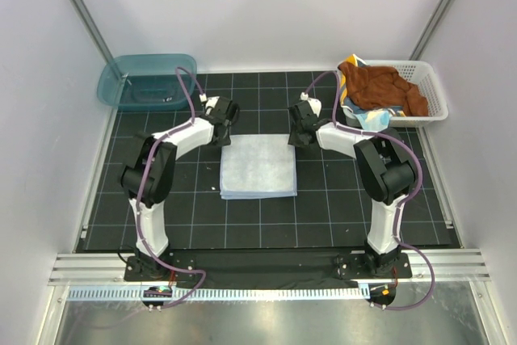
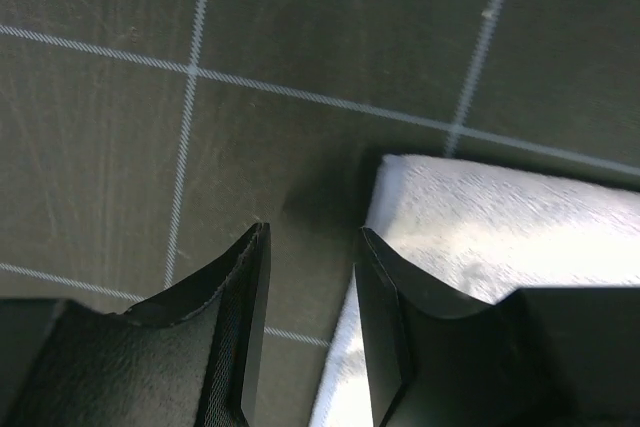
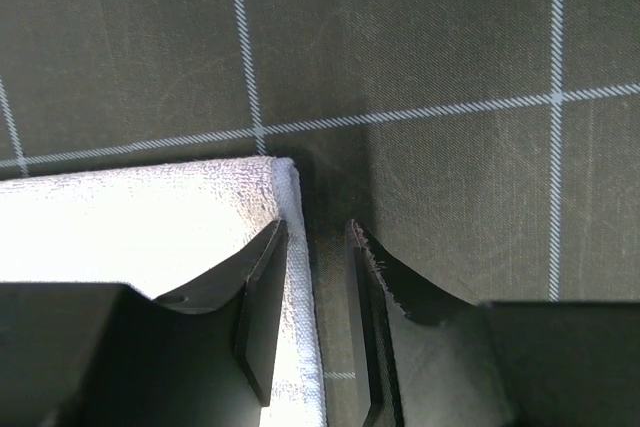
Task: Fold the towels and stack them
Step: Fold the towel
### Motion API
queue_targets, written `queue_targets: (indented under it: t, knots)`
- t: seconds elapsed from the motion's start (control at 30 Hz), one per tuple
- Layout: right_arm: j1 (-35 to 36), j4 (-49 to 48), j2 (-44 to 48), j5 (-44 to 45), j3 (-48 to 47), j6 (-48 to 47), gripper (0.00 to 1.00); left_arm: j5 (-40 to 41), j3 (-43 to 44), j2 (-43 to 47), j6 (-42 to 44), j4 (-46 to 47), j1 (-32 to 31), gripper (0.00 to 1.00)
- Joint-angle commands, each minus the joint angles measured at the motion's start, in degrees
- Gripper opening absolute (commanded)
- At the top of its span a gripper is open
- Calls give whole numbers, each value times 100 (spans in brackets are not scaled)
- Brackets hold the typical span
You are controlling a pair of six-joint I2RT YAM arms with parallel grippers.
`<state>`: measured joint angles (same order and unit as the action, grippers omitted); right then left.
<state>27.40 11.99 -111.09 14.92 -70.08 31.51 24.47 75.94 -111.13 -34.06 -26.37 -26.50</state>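
The folded pale blue towel [image 1: 258, 167] lies nearly square at mid-frame on the surface. The left pincer [image 1: 219, 135] and right pincer [image 1: 300, 136] hover over its upper corners, equally near, both released and empty.

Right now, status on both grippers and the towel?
Left gripper open, empty, at pale towel's far-left corner. Right gripper open, empty, at far-right corner. Towel folded flat, centred. Remaining towels heaped in white basket; nothing blocking.

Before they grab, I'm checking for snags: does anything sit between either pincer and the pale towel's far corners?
Nothing visible. The left pincer and right pincer each hang open right at a far corner of the pale towel.
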Motion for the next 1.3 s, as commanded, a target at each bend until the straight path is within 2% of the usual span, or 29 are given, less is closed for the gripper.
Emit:
queue_targets:
  t: [0.0,0.23,0.47,0.67,0.83,1.27]
  knots:
    - [-24,-162,-88,-24,-49,-145,37,-55,237,-154,233,-27,127,43]
    - [-33,-355,-97,-164,30,-215,39,-284,140,-208,269,141,286,44]
    - [-59,-338,17,-209,-23,-285,41,-101,-53,495,242,1,303,45]
    - [-112,-338,70,-252,-58,-303,41,-91,17,883,356,-70,356,52]
    - [-138,-373,17,-331,-93,-294,41,-539,228,742,620,79,347,59]
    - [-165,-258,-326,-586,-392,-435,42,-733,799,-224,875,-79,365,62]
